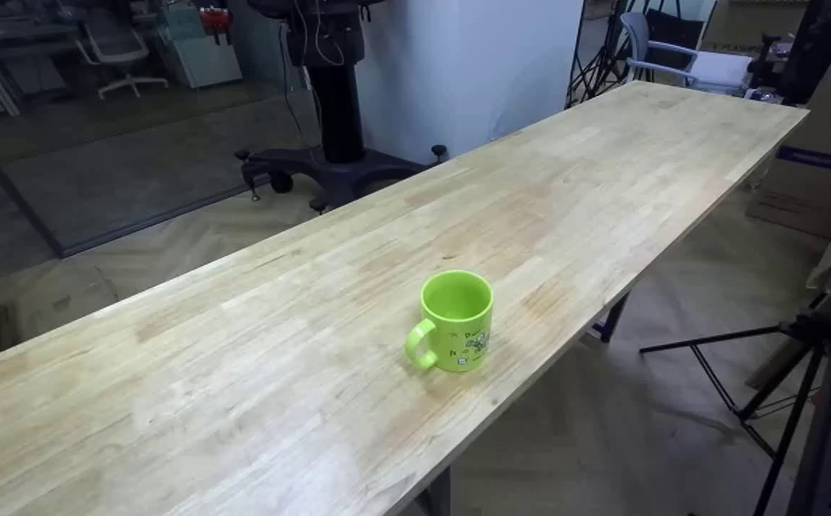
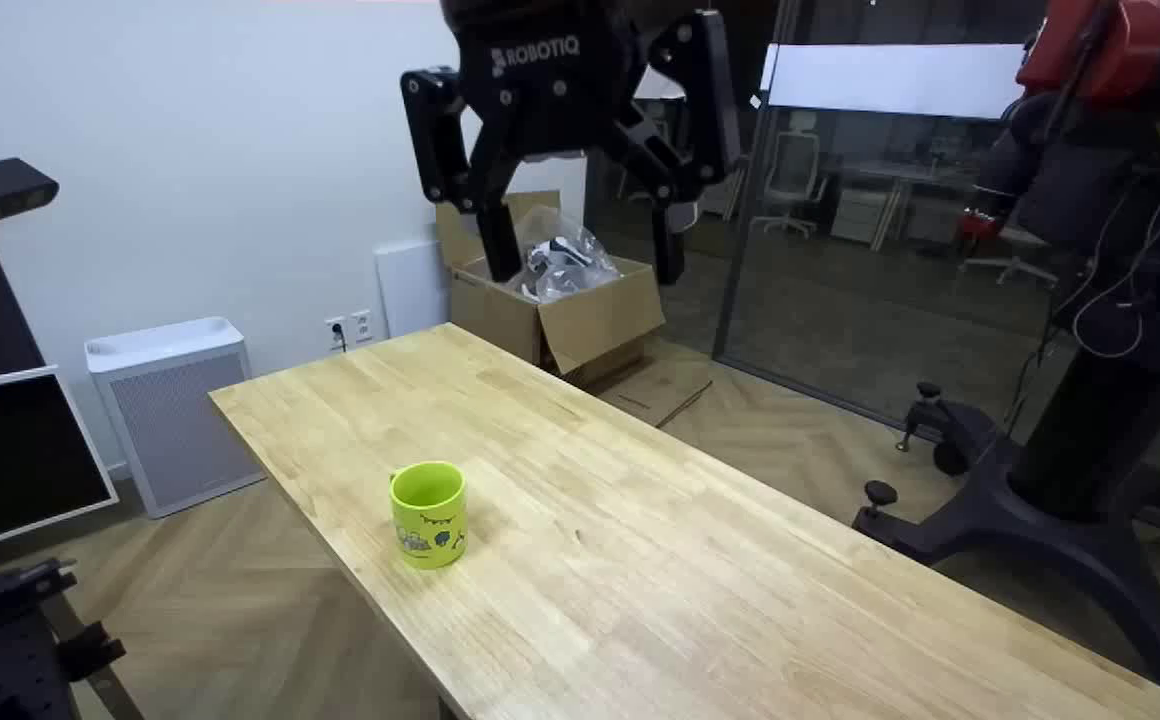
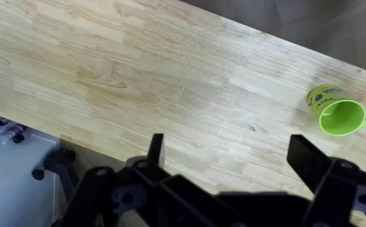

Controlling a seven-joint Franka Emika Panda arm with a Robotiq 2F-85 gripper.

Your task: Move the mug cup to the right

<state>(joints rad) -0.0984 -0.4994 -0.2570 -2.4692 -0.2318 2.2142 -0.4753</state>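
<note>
Behind the pincer (image 2: 585,268), in an exterior view, a cardboard box (image 2: 595,322) stands beside a wooden table (image 2: 700,560); the pincer's jaws are spread wide; the lime-green mug (image 2: 428,515) stands upright on the table, below them and apart. In an exterior view its loop handle (image 1: 412,345) shows; in the wrist view the mug sits outside the gap, past one fingertip (image 3: 301,151).
</note>
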